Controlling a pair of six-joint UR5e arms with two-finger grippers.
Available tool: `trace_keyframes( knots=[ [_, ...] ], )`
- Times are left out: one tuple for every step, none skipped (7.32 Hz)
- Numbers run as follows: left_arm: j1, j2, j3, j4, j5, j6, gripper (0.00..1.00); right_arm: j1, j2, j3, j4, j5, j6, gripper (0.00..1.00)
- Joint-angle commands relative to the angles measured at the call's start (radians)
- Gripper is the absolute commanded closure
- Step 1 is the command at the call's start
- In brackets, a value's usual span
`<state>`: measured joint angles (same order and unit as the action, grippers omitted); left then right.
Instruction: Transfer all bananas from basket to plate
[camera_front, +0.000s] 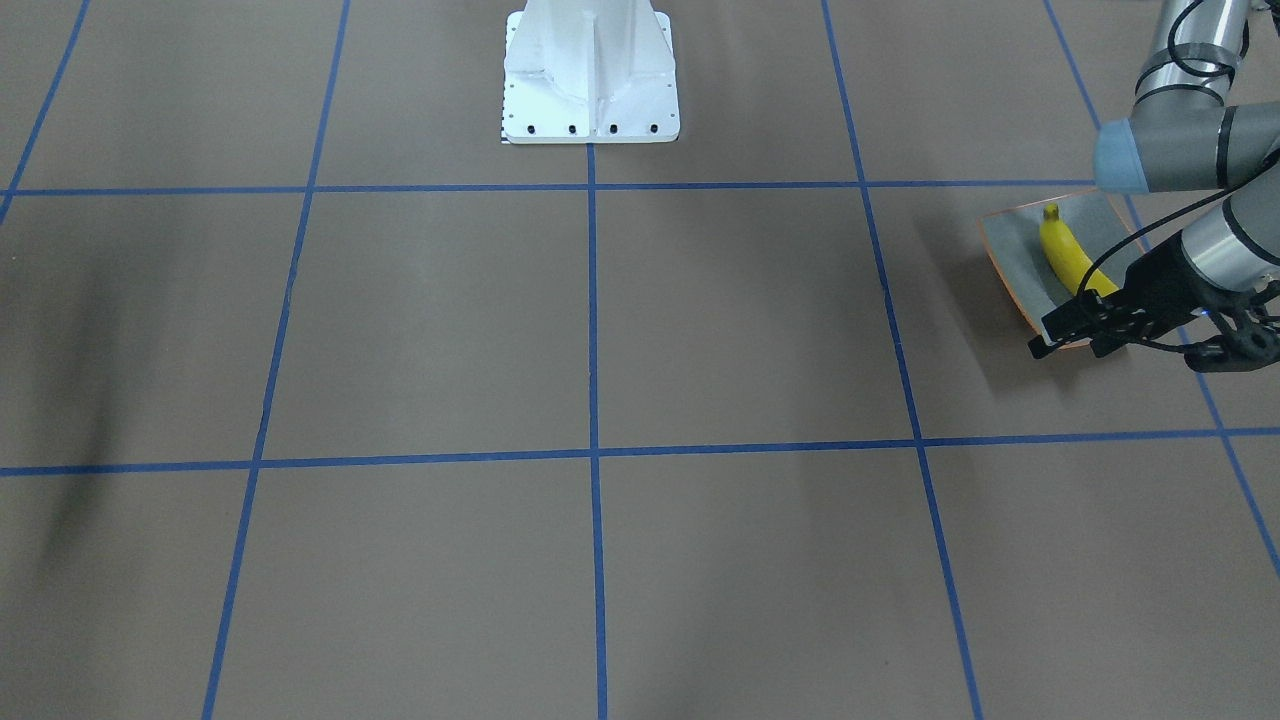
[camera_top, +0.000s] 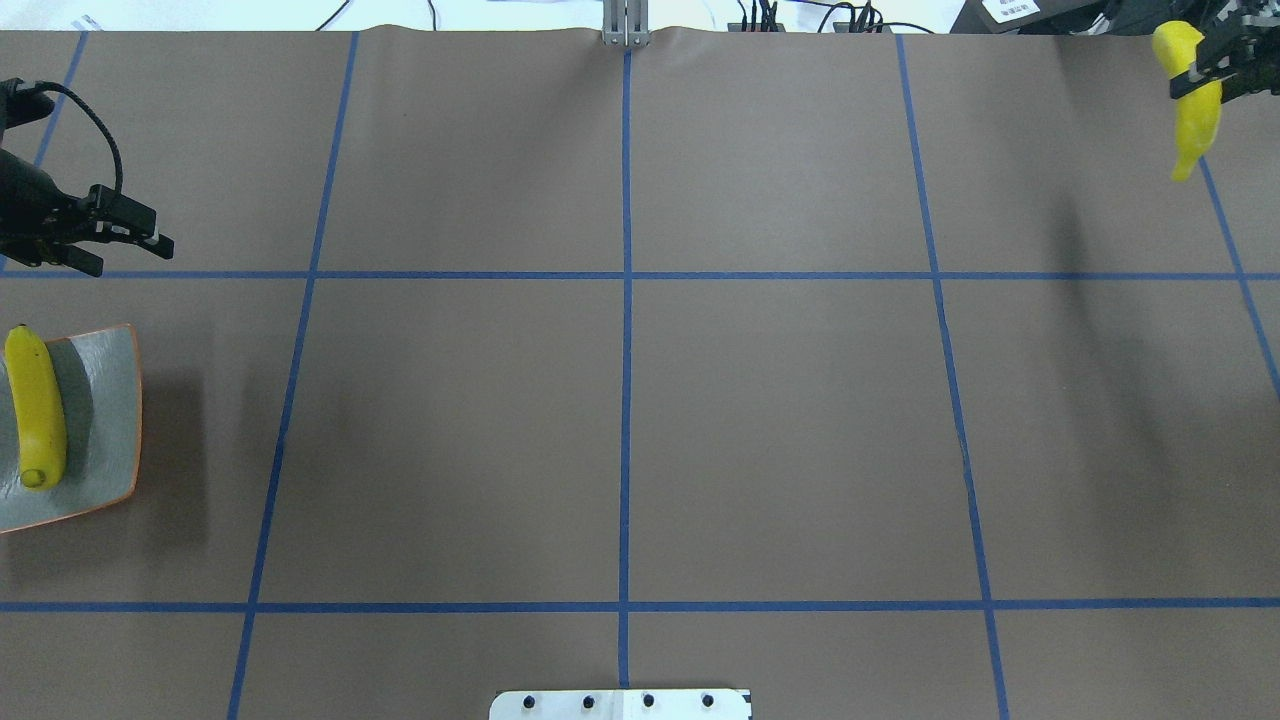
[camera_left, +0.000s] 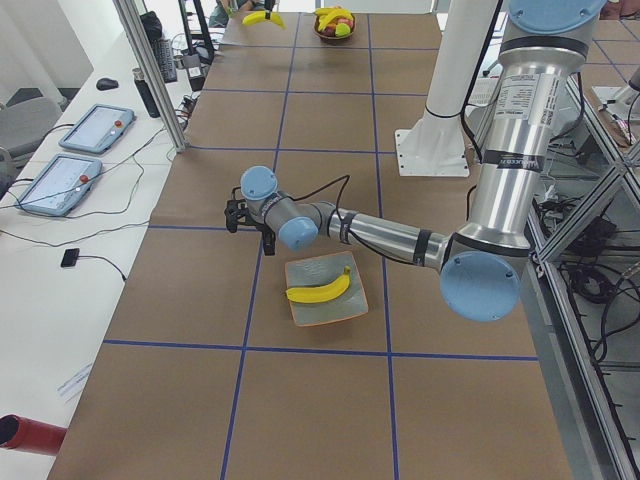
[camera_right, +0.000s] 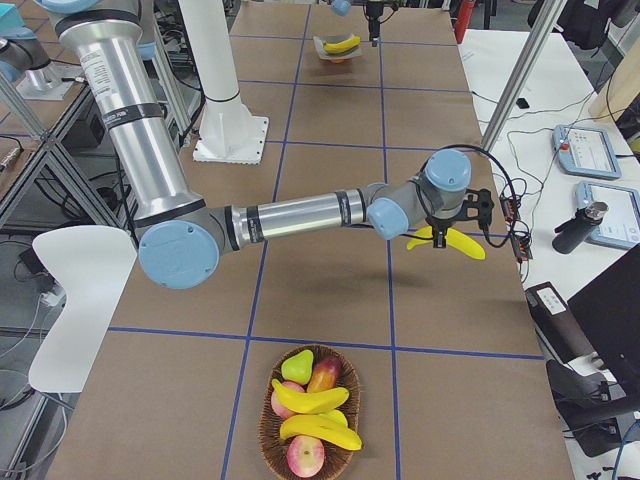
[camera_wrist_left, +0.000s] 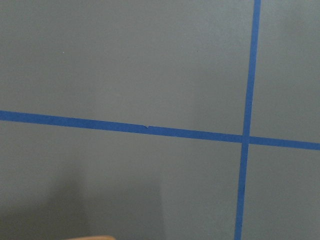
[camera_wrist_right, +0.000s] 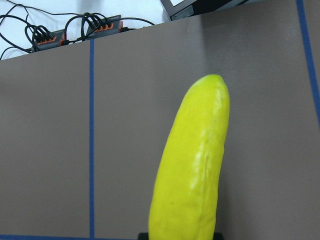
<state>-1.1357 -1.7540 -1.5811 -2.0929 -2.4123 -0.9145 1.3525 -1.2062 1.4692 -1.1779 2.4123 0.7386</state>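
Note:
One banana (camera_top: 35, 405) lies on the grey-green plate (camera_top: 105, 390) at the table's left end; both also show in the front view, the banana (camera_front: 1066, 256) on the plate (camera_front: 1010, 250). My left gripper (camera_top: 132, 255) is open and empty, above the table just beyond the plate's far edge. My right gripper (camera_top: 1208, 68) is shut on a second banana (camera_top: 1196, 115) and holds it in the air at the far right; the right wrist view shows this banana (camera_wrist_right: 192, 170) up close. The basket (camera_right: 266, 445) holds two more bananas (camera_right: 312, 402).
The basket stands at the table's right end, out of the overhead view, with a pear (camera_right: 296, 366) and apples (camera_right: 305, 455) beside the bananas. The robot's white base (camera_front: 590, 75) is at the near middle. Blue tape lines cross the brown table.

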Motion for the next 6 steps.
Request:
trace_keyframes(
  knots=[
    [0.001, -0.100, 0.041, -0.002, -0.001, -0.102, 0.01, -0.168, 0.089, 0.078, 0.004, -0.119, 0.268, 1.00],
    [0.019, -0.145, 0.049, -0.004, -0.001, -0.157, 0.01, -0.229, 0.108, 0.086, 0.074, -0.151, 0.368, 1.00],
    [0.052, -0.194, 0.041, -0.007, -0.001, -0.247, 0.01, -0.287, 0.117, 0.083, 0.183, -0.177, 0.501, 1.00],
    [0.089, -0.241, 0.041, -0.015, -0.001, -0.326, 0.01, -0.329, 0.119, 0.085, 0.261, -0.205, 0.600, 1.00],
    [0.129, -0.281, 0.041, -0.018, 0.001, -0.383, 0.01, -0.358, 0.123, 0.082, 0.349, -0.203, 0.686, 1.00],
    [0.154, -0.329, 0.041, -0.038, 0.002, -0.438, 0.01, -0.389, 0.123, 0.080, 0.454, -0.203, 0.794, 1.00]
  ],
)
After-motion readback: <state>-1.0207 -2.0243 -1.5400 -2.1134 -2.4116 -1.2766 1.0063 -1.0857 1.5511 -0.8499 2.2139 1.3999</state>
